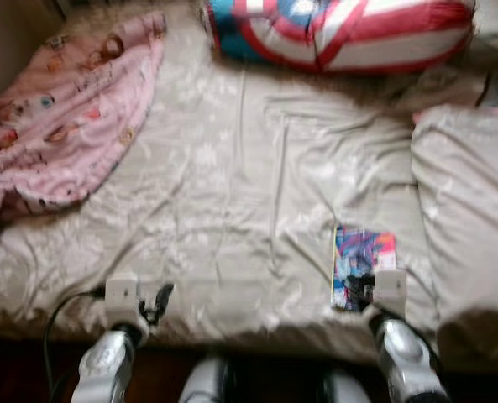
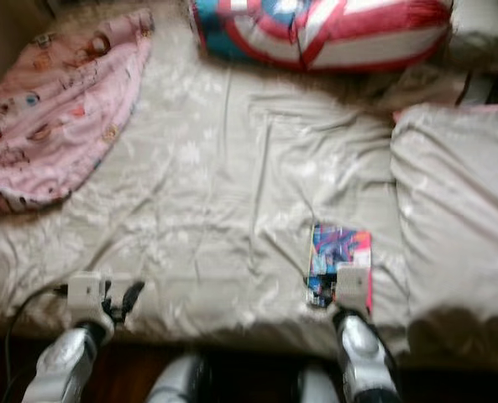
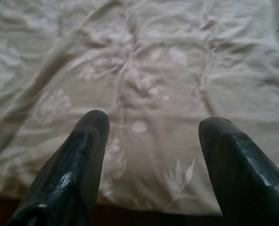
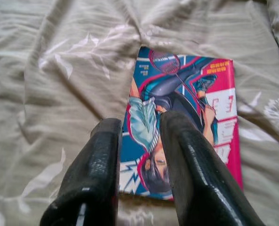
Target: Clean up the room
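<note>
A colourful comic book (image 1: pixel 364 254) lies flat on the beige bed sheet (image 1: pixel 232 185), near the front edge on the right. My right gripper (image 1: pixel 362 291) hovers over the book's near edge. In the right wrist view its fingers (image 4: pixel 106 155) stand a narrow gap apart above the book's (image 4: pixel 186 94) cover, holding nothing. My left gripper (image 1: pixel 159 300) is at the front left of the bed. It stands wide open over bare sheet (image 3: pixel 144 70), as its fingertips (image 3: pixel 92 127) show.
A crumpled pink patterned blanket (image 1: pixel 64 117) lies at the bed's back left. A long red, white and blue shield cushion (image 1: pixel 341 29) sits at the back. A beige pillow (image 1: pixel 467 210) fills the right side. Dark floor runs below the bed's front edge.
</note>
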